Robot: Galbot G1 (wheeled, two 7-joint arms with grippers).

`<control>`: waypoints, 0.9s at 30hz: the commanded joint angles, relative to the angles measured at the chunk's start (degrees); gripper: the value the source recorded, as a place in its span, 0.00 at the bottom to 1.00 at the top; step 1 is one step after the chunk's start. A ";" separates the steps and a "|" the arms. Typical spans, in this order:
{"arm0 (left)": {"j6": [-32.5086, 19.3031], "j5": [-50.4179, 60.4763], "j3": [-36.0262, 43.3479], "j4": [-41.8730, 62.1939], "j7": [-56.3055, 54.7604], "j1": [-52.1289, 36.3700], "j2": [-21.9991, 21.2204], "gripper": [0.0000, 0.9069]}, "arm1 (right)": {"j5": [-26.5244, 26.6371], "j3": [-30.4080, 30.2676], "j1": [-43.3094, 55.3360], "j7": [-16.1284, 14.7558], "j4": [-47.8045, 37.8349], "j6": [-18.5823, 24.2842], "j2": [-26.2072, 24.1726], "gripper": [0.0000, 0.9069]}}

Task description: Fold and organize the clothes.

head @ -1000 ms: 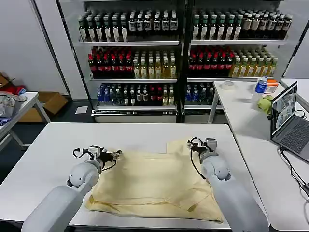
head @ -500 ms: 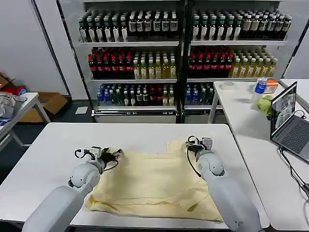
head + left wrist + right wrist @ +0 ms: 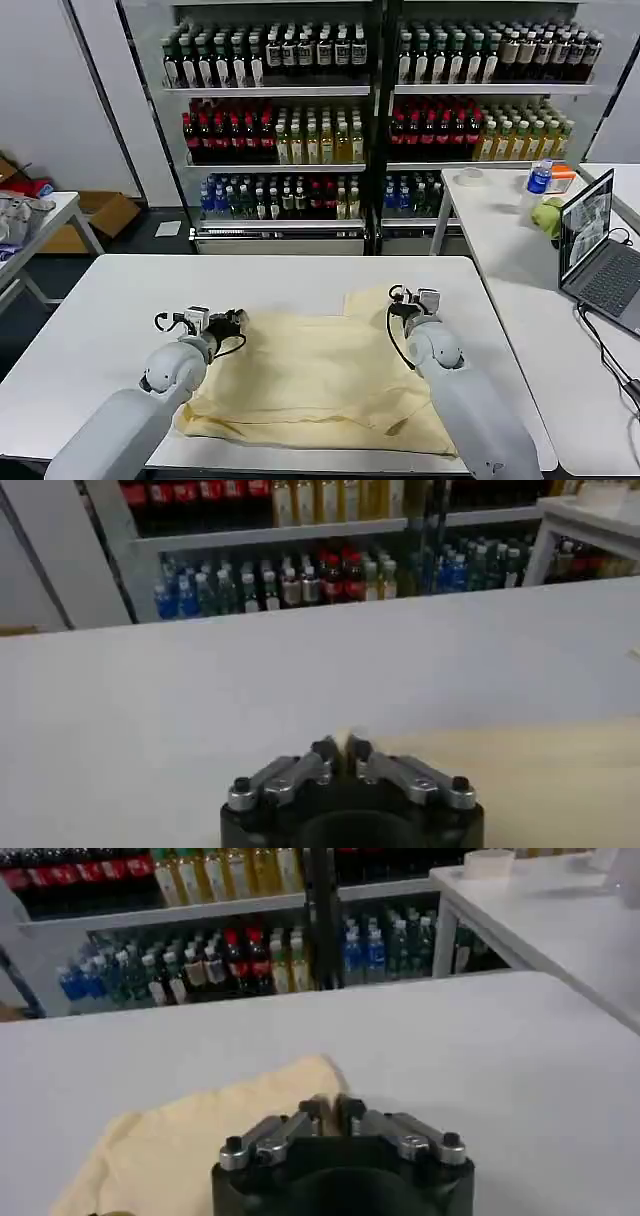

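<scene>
Left gripper, left of centre in the head view, pinches the shirt at its left edge, fingers closed; right gripper, right of centre, pinches its far right corner likewise; the cream-yellow shirt lies rumpled on the white table, lower centre.

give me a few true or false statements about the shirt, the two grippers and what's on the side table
1. The cream-yellow shirt lies on the white table. True.
2. The left gripper is at the shirt's far left corner, fingers closed together. True.
3. The right gripper hangs high above the table, away from the shirt. False: it is down at the shirt's far right corner.
4. The shirt is folded into a small neat square. False: it is spread wide, with wrinkled edges.
5. A laptop stands open on the side table at the right. True.
</scene>
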 commanded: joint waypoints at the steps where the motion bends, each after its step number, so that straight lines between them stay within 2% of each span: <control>1: -1.97 -0.95 -1.71 -2.12 0.47 1.14 0.50 0.02 | -1.58 0.34 -0.75 -0.54 2.85 3.81 -0.35 0.00; 8: -3.59 -1.15 -3.70 -6.02 0.88 3.20 2.00 0.02 | -3.52 2.05 -2.84 -1.15 9.03 6.58 -1.88 0.00; 16: -3.72 -2.02 -5.95 -11.54 0.91 6.77 3.61 0.02 | -4.18 4.31 -7.57 -1.21 16.26 6.67 -4.14 0.00; 24: -3.81 -1.90 -9.55 -18.22 0.89 13.10 5.61 0.02 | -4.38 7.54 -16.18 -1.28 25.49 6.27 -6.53 0.00; 27: -3.82 -2.04 -11.70 -20.61 0.94 16.01 6.55 0.02 | -4.70 10.02 -22.50 -1.60 31.04 6.20 -7.50 0.00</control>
